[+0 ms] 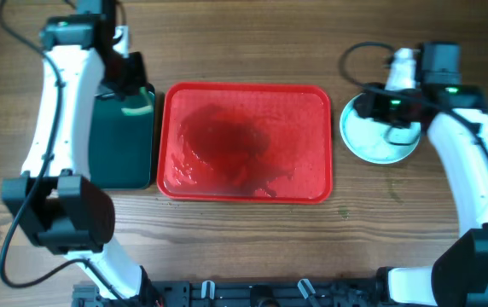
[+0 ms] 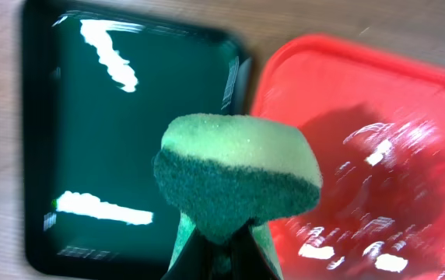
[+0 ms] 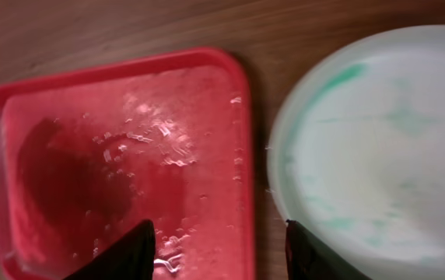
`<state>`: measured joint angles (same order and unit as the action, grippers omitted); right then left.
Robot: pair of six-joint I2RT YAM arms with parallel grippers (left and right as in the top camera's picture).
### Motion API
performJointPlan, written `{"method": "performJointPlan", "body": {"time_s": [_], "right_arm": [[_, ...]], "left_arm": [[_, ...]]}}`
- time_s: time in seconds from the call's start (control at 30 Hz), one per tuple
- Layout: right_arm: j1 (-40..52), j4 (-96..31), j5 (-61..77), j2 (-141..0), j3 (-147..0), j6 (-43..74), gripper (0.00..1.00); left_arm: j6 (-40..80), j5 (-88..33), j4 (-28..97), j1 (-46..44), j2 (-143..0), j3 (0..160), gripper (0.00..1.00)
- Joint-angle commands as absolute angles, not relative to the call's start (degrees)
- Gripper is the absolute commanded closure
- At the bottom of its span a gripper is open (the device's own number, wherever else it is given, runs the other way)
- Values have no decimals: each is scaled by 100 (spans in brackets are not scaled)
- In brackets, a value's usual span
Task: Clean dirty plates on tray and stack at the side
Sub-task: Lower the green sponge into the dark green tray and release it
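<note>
On wooden table (image 1: 244, 38), wet tray (image 1: 305, 111)

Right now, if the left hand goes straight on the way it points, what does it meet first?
The sponge in the left hand would probably touch the black tray first, near its edge beside the red tray; the gap is unclear.

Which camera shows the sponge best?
Left wrist: the sponge sits large and central, light green foam over a dark scouring layer, pinched in the left tool. Overhead shows only a small pale sliver; right wrist shows none.
</note>
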<state>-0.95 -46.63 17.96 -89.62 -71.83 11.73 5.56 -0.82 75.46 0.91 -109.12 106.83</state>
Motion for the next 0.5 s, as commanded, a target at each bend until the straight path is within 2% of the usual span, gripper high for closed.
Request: {"method": "performJointPlan", "body": {"time_s": [0.0,0.17,0.3,0.47], "right_arm": [[803,-4189,1776,-8991,-7273,1747,45],[1514,-3850,1629,-9249,-7271,1957,43],[1645,-3828,1629,-9509,-7266,1959,43],[1645,-3824,1629,-9570,-7264,1949,43]], "left_arm": [[-519,231,8044,489,-10855,10755,96],[-534,220,7677,921,-10855,10256,96],[-248,222,6989,965,-10855,9435,96],[-250,222,5306,965,-10855,8108,96]]}}
